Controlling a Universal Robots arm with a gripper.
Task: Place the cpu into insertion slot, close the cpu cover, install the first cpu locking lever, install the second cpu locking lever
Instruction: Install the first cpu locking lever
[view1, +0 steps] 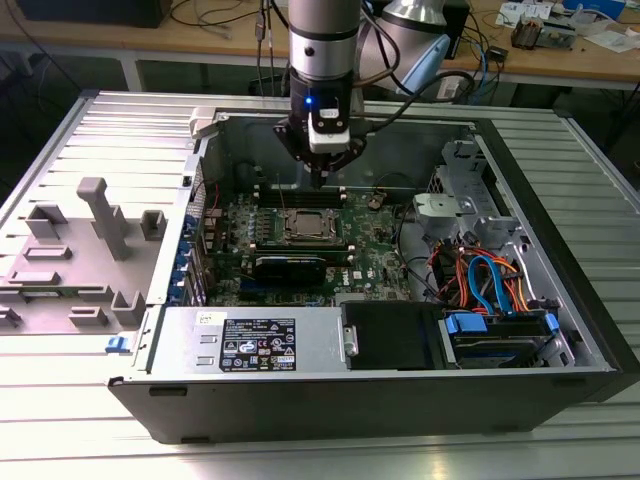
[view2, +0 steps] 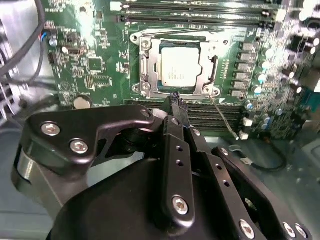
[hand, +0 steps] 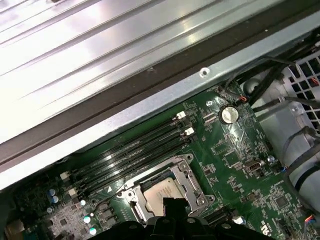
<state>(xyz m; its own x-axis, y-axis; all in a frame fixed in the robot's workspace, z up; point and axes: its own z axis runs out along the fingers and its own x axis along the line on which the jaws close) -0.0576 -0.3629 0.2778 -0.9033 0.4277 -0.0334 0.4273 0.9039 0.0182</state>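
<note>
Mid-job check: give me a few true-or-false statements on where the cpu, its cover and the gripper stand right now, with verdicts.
1. The cpu lies in the insertion slot. True.
2. The gripper grips the cpu. False: its fingers are shut on nothing, close above the slot's edge.
3. The cpu cover lies down flat, framing the cpu. True, as far as both wrist views show.
4. The gripper hangs outside the computer case. False: it hangs over the green motherboard inside the open case, beside the slot.
</note>
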